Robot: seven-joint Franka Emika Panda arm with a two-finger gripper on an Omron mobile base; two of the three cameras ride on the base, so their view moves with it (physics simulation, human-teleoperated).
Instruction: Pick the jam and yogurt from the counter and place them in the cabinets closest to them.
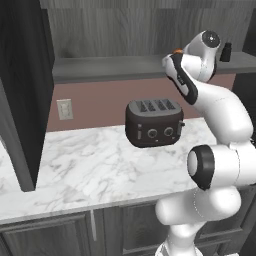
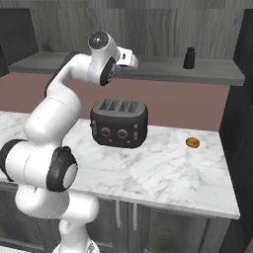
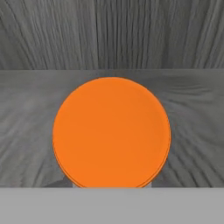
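A: Where's the jam (image 3: pixel 111 132) right now?

B: Up at the cabinets (image 1: pixel 145 25), at the shelf (image 3: pixel 192 109) level. In the hand view its round orange face sits dead centre, with the grey shelf board under it and the wood-grain back wall behind. From the left base view only a sliver of orange peeks out at the end of the arm.

A: Is the gripper (image 1: pixel 175 54) gripping it or letting go?

B: I can't tell. The fingertips are hidden behind the jar in the hand view and the wrist blocks them from the base cameras.

A: So how should the placing go?

B: I'd judge it should settle the jar flat on the shelf, well in from the near edge, before spreading the jaws. Then back straight out so the fingers don't drag it over. Keep clear of the black bottle (image 2: pixel 189 58) further right on the shelf.

A: And the jar's look?

B: Plain bright orange, smooth, circular from this end, no label visible. It seems light and easy to tip.
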